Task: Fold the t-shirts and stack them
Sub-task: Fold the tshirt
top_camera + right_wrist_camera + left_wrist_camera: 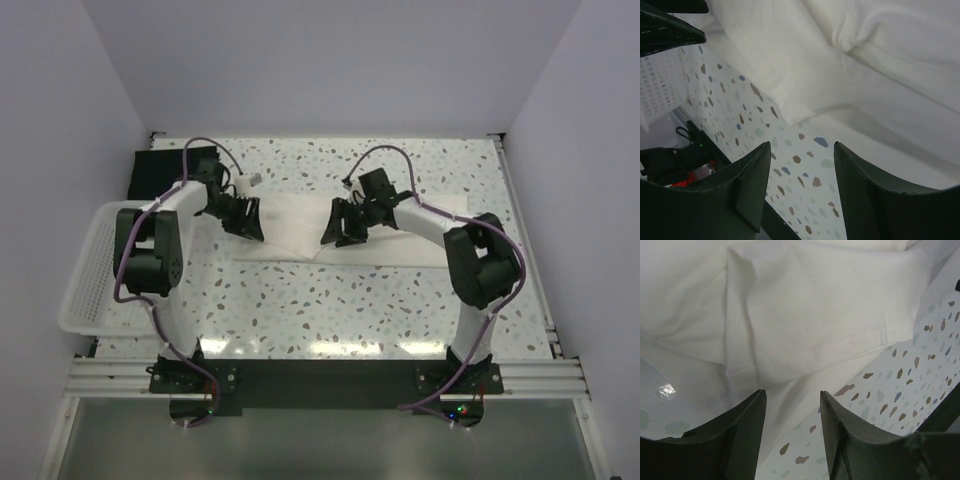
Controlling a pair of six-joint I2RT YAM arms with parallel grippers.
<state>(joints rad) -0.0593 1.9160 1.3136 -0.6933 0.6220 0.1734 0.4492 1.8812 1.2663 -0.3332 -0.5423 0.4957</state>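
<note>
The cream t-shirt [300, 228] lies partly folded across the middle of the speckled table. It fills the left wrist view [805, 315] and the upper right of the right wrist view [865, 60]. The black t-shirt [158, 170] lies at the back left, behind the left arm. My left gripper [243, 222] is open and empty at the shirt's left end; its jaws [792, 395] stand apart over the cloth's near edge. My right gripper [343, 232] is open and empty over the shirt's near edge [802, 147], with bare table between the jaws.
A white lattice basket [85, 270] stands at the left table edge, beside the left arm; it also shows in the right wrist view [660, 85]. White walls close in the back and sides. The speckled table [330, 310] lies bare in front of the shirt.
</note>
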